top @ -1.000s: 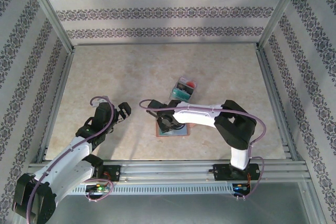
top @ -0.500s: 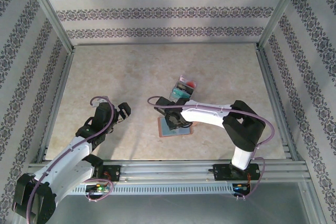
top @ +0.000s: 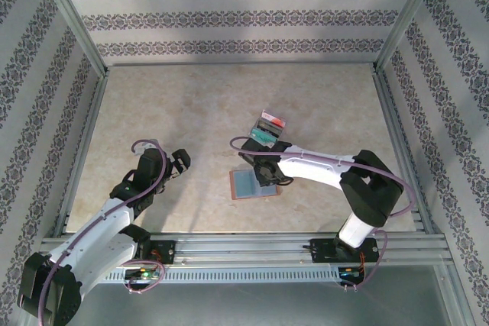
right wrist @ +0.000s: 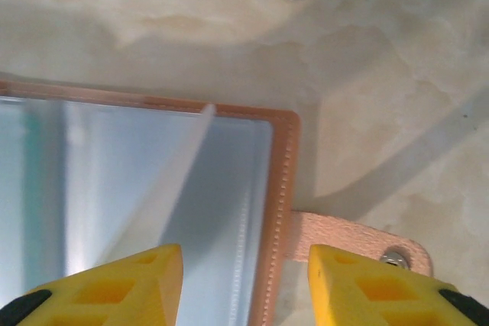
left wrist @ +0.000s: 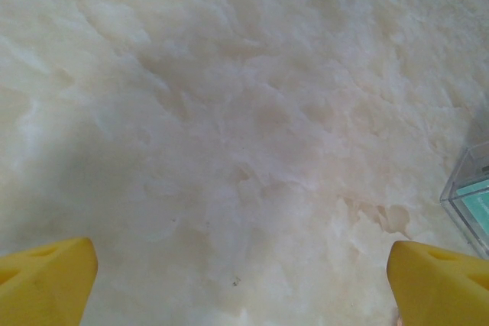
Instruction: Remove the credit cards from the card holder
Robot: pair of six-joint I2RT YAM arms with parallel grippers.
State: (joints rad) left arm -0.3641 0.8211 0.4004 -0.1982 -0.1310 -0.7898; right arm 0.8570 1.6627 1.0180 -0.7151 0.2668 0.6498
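The card holder (top: 246,184) lies open on the table, grey-blue panels up with a brown border. My right gripper (top: 267,172) hovers over its right edge. In the right wrist view the yellow fingers (right wrist: 114,288) stand apart astride the stitched border of the card holder (right wrist: 279,211), gripping nothing, with the snap strap (right wrist: 359,240) just beside them. A teal credit card (top: 262,137) and a red one (top: 275,122) lie in the clear tray behind. My left gripper (top: 182,163) hangs wide open over bare table to the left, its right fingertip (left wrist: 439,284) well away from the tray's corner.
The clear plastic tray (top: 257,127) sits just beyond the wallet; its corner (left wrist: 467,188) shows at the right edge of the left wrist view. Aluminium rails frame the table, and patterned walls close it in.
My right gripper has moved right and slightly back, from over the wallet's middle to its right edge, uncovering the blue panels. The left arm has stayed put.
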